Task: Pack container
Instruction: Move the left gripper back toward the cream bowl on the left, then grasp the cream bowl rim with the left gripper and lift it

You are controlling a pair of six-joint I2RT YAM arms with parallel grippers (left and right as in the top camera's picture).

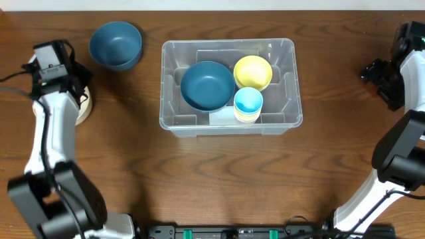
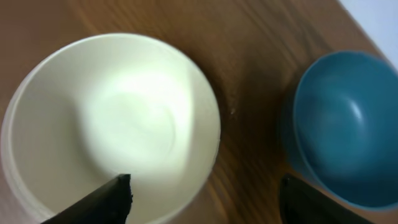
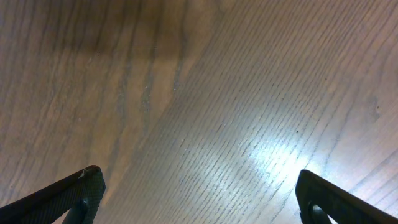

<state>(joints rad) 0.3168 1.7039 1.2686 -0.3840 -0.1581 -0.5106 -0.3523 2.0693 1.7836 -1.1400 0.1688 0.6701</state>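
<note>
Dark wooden table (image 1: pixel 219 179): bowls, a clear bin, both grippers open.
At far left the left gripper (image 2: pixel 205 186) hangs open astride the rim of a white bowl (image 2: pixel 112 118), with a blue bowl (image 1: pixel 116 45) near it. Mid-table stands the container (image 1: pixel 174 56), holding a dark blue bowl (image 1: pixel 207 85), a yellow bowl (image 1: pixel 252 72) and a light-blue cup (image 1: pixel 248 101). At far right the right gripper (image 3: pixel 199 177) gapes wide over wood.
</note>
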